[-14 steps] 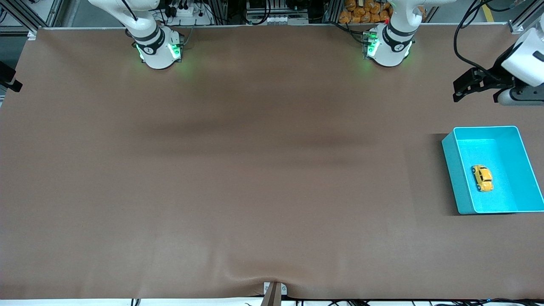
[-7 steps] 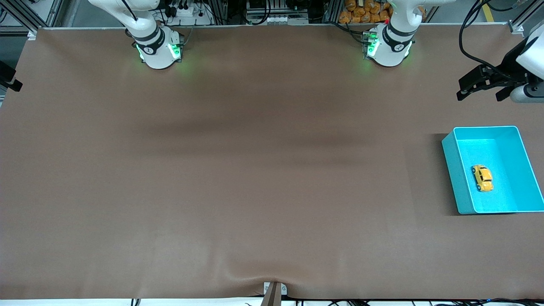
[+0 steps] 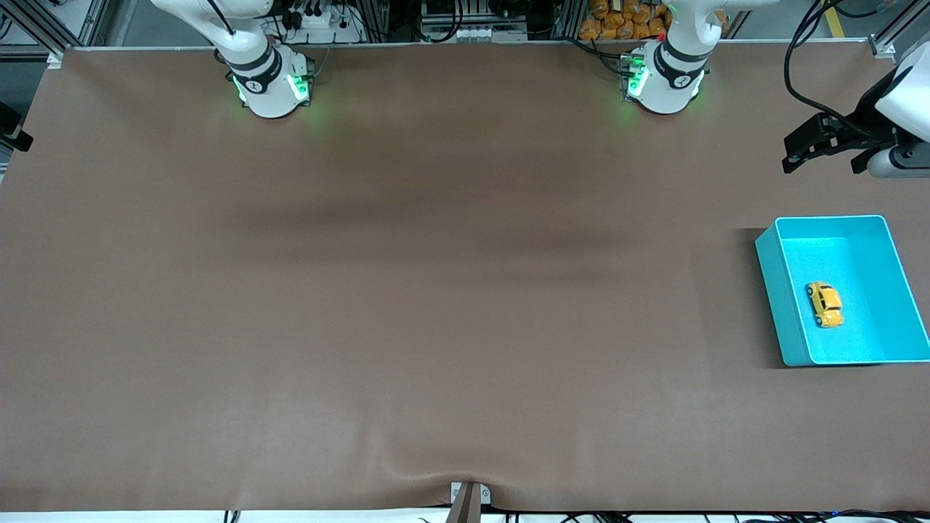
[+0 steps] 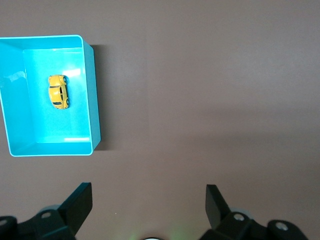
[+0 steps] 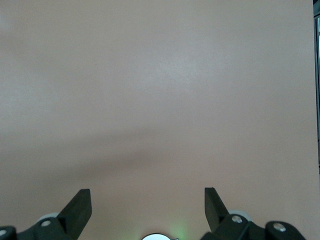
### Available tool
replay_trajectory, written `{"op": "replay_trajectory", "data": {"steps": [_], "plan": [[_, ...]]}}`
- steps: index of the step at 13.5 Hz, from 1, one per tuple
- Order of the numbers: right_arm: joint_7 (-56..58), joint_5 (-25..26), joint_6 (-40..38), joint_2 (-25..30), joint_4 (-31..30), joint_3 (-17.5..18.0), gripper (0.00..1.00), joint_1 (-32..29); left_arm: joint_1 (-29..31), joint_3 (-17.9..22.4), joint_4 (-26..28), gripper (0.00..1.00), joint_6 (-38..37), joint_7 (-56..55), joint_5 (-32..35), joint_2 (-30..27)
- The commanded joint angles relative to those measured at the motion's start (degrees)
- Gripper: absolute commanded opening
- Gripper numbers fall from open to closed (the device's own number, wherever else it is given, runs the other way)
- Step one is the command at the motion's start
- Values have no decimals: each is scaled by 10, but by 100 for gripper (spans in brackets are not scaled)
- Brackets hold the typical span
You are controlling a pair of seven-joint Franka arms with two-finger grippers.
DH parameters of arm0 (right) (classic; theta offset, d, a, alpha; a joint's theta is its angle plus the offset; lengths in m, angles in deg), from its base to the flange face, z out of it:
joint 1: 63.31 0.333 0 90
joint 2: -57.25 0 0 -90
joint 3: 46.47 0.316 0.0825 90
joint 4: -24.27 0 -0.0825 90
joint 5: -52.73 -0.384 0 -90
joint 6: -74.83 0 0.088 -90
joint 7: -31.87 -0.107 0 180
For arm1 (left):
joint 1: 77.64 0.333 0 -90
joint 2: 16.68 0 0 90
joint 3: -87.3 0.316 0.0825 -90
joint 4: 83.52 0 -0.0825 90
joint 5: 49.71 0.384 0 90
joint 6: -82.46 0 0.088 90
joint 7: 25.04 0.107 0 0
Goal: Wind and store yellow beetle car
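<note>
While the right gripper waits open over bare table, the yellow beetle car lies in the turquoise bin, long axis along the bin's length, nearest the open, empty left gripper.

Brown table, turquoise bin

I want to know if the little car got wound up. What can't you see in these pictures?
- Winding: the yellow beetle car lies in the turquoise bin; too small in either view to show any key or spring.
- Right end effector: open over bare table in its wrist view; the front view's edge cuts it off.
- Left end effector: open in its wrist view; the front view's edge crops its arm.
</note>
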Motion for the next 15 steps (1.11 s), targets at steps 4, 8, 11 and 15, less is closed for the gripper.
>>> {"op": "replay_trajectory", "data": {"steps": [4,8,11,15], "plan": [[-2,-1,-9,5,10,2,100,-4,4,-5,-10,100,-7,7,13,5],[-2,-2,-8,4,10,2,100,-4,4,-5,-11,100,-6,7,13,5],[-3,-2,-7,4,11,3,100,-2,5,-4,-10,100,-5,7,12,5],[-2,-1,-7,4,12,2,100,-4,4,-4,-10,100,-3,7,13,5]]}}
